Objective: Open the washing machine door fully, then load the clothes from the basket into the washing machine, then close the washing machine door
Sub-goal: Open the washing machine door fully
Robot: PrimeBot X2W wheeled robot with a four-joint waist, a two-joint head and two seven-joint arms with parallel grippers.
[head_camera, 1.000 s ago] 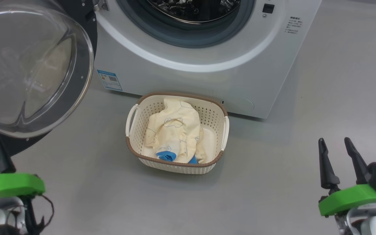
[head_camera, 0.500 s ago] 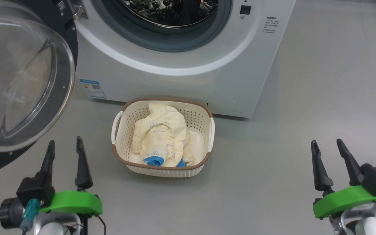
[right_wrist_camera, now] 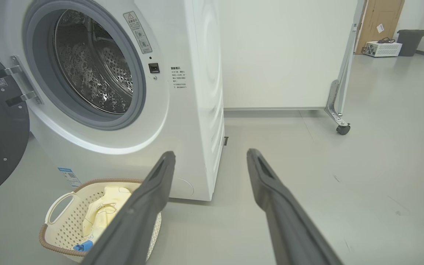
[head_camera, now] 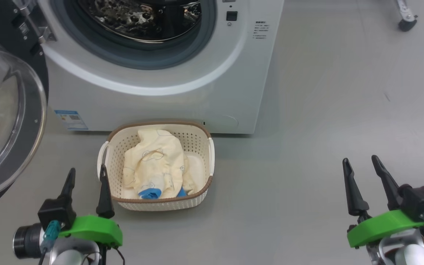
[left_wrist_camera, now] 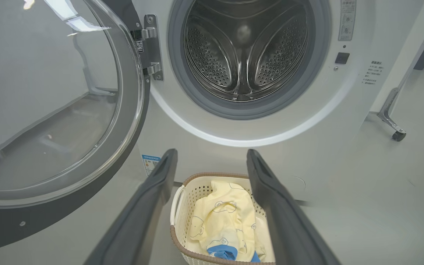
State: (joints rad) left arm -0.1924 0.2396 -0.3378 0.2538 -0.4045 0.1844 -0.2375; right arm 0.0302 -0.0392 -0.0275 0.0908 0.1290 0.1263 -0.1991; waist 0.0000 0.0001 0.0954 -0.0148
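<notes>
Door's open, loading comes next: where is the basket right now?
In the head view the basket sits on the floor left of centre, right in front of the washing machine, just ahead of the open left gripper.

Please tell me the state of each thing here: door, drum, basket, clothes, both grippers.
washing machine door: swung wide open
drum: empty
basket: upright on the floor, in front of the washing machine
clothes: crumpled inside the basket
left gripper: open, holding nothing
right gripper: open, holding nothing
</notes>
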